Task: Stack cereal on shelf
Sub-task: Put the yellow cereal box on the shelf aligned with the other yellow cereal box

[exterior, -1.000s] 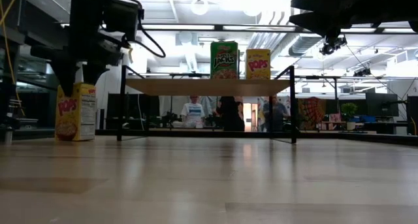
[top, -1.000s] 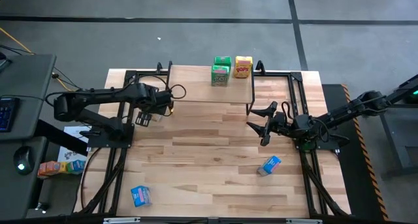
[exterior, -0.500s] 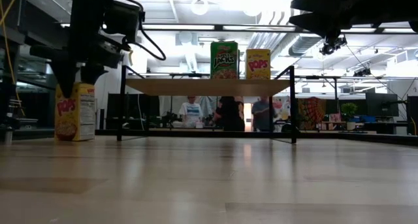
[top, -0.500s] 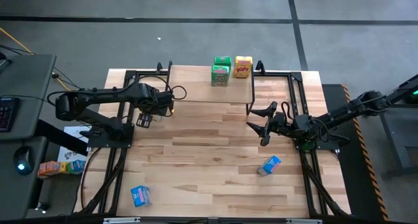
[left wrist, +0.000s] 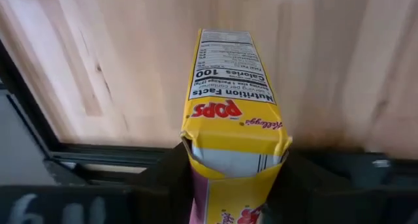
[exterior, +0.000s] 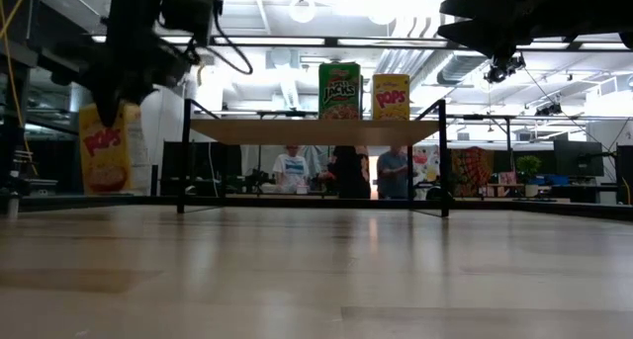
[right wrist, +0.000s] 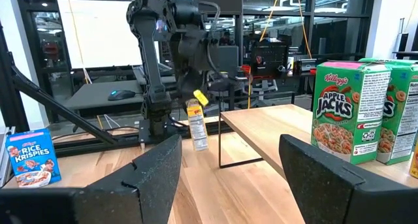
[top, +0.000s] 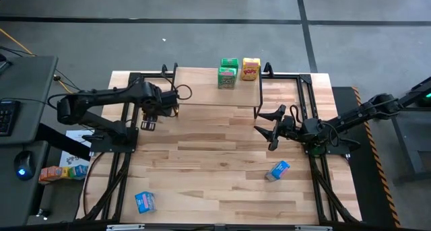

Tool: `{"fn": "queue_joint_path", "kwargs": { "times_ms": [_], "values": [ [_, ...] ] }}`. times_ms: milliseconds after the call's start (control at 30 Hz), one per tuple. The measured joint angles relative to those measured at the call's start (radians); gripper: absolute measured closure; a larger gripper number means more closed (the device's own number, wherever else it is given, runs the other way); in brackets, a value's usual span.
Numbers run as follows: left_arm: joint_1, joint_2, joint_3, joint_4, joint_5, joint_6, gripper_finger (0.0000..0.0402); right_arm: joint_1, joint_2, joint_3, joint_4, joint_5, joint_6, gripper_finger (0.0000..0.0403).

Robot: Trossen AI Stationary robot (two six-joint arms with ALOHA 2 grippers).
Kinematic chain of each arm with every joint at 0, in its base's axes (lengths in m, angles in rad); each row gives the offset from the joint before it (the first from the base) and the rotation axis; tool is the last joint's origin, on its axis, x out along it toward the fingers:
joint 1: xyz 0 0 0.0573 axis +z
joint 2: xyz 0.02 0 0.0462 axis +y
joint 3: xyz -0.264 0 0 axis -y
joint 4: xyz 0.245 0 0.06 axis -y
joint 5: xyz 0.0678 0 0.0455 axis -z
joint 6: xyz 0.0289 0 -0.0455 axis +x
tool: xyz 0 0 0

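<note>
- Yellow cereal box (left wrist: pixel 234 129), lifted off the surface (top: pixel 215 163), clamped in my left gripper (top: pixel 149 120).
- My right gripper (top: pixel 273 128) waits spread beside the shelf (top: pixel 215 95).

My arms: two, dark, near black, built of slim jointed links.
My left arm (top: pixel 101 100): matte black tube segments with rounded joint housings; a thin black cable loops off near the wrist.
My right arm (top: pixel 350 116): the same black build, thinner toward the wrist.
My left claw (left wrist: pixel 228 185): two broad, flat, matte black fingers.
My right claw (right wrist: pixel 228 178): two wide black fingers (right wrist: pixel 153 172) with a fine pebbled texture and angled edges.
My bases: black metal frames.
</note>
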Motion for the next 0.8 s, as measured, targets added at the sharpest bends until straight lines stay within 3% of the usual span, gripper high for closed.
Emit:
{"fn": "queue_joint_path", "kwargs": {
  "times_ms": [433,800],
  "values": [
    [-0.09,0.0,0.199,-0.181,0.103,-0.16,0.0263,0.0,0.0,0.0,0.0,0.0,-0.003,0.0152],
    [-0.219,0.007,0.398,-0.18,0.214,-0.311,0.0263,0.0,0.0,0.0,0.0,0.0,-0.01,0.0152]
  ]
}}
